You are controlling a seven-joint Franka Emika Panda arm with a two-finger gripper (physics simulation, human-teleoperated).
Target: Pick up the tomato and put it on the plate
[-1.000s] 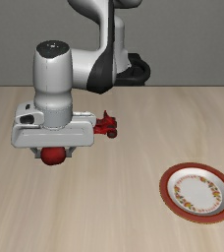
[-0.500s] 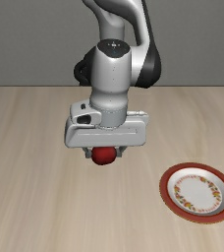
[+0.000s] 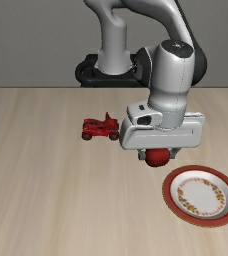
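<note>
A red tomato [image 3: 158,157] hangs under my gripper [image 3: 159,154], held above the wooden table. The gripper's white body covers the tomato's top, and the fingers close on it from both sides. The plate [image 3: 201,195], white with a red patterned rim, lies on the table at the exterior view's lower right. The tomato sits just up and to the left of the plate's rim, not over its centre.
A small red toy vehicle [image 3: 100,128] rests on the table to the left of the gripper. The robot's black base [image 3: 111,70] stands at the far edge of the wooden table [image 3: 46,190].
The arm has carried the tomato from the exterior view's left toward the right, from near the red toy to beside the plate. The toy, earlier hidden behind the gripper, now shows.
</note>
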